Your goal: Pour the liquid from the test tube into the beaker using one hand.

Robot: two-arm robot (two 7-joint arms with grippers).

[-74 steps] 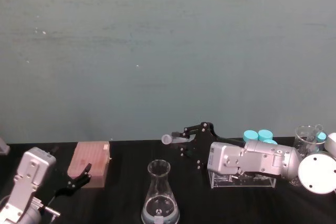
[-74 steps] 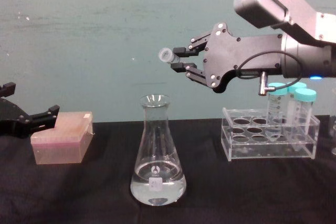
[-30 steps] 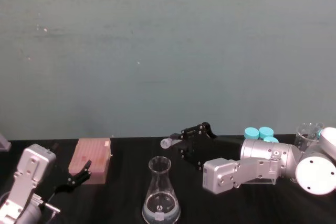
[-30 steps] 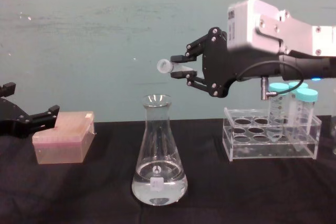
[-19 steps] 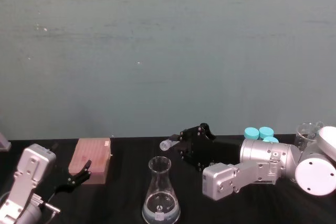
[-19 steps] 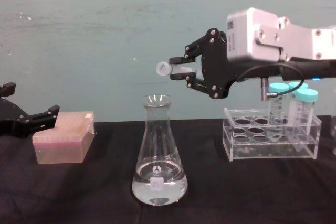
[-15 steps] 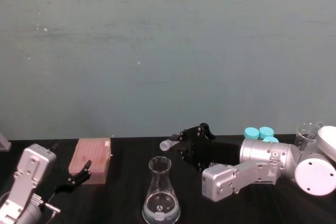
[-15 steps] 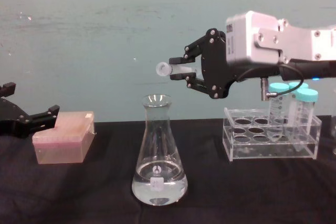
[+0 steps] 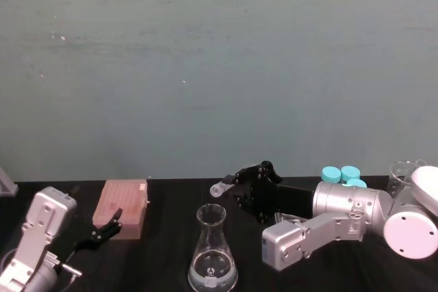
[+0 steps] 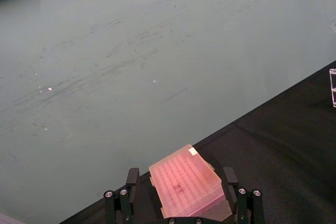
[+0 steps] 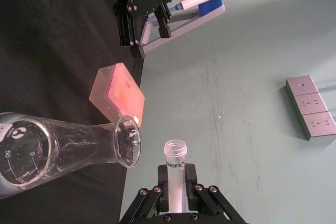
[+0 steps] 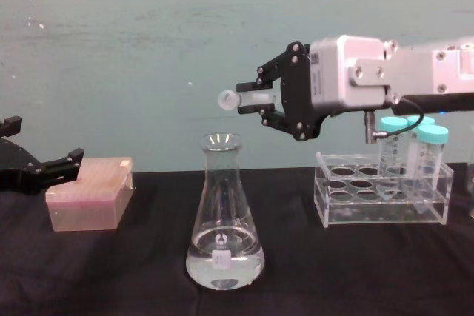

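Above the clear glass conical flask, clamping a slim clear plastic tube level in the black right gripper. Idling leftward with left gripper wide.

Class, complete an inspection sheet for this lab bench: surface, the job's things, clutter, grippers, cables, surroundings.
Surface: black tabletop, no spills seen.
Job's things: test tube held about level, higher than the beaker's mouth; beaker upright, clear liquid in its base.
Clutter: pink box; clear rack with teal-capped tubes.
Grippers: right gripper shut on the test tube; left gripper open, idle beside the pink box.
Cables: black cable looping under the right wrist.
Surroundings: teal wall; wall sockets.
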